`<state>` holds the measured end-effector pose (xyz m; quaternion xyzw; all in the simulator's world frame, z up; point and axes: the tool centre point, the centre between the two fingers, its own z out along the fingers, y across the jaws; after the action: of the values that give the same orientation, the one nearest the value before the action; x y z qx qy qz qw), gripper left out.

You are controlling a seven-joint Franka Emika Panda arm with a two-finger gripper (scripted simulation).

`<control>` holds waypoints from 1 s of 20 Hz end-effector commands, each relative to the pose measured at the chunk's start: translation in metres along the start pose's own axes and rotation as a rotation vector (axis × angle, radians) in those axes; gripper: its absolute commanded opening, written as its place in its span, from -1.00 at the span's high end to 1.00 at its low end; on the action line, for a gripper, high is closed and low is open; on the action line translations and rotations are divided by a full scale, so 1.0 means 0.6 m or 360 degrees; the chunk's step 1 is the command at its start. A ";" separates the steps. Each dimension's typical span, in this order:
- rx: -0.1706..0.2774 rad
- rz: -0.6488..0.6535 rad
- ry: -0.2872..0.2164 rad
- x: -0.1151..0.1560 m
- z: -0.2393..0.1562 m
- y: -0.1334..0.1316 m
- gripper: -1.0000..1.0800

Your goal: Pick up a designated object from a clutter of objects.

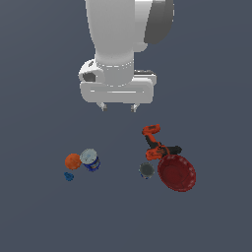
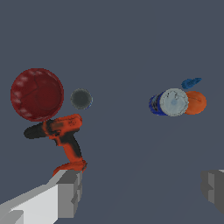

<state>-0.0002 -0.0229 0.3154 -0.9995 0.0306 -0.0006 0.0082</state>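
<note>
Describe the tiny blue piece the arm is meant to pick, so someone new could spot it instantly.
Find the group on the exterior view's left: an orange ball beside a blue can with a silver-white top. The tiny bright blue knobbly piece lies just below the ball in that view. It is the smallest item there, elongated rather than round, and uniformly blue.

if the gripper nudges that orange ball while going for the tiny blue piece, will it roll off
Probably yes: the orange ball looks round and smooth, so a light nudge would likely roll it. The blue can sits right against it on the exterior view's right and may stop it that way. The tiny blue piece looks knobbly and elongated, so it should slide rather than roll.
</note>
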 end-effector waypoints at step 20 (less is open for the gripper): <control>-0.0004 -0.0015 -0.0113 -0.005 0.054 -0.015 -0.92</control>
<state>-0.0055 -0.0109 0.2848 -0.9991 0.0218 0.0349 0.0074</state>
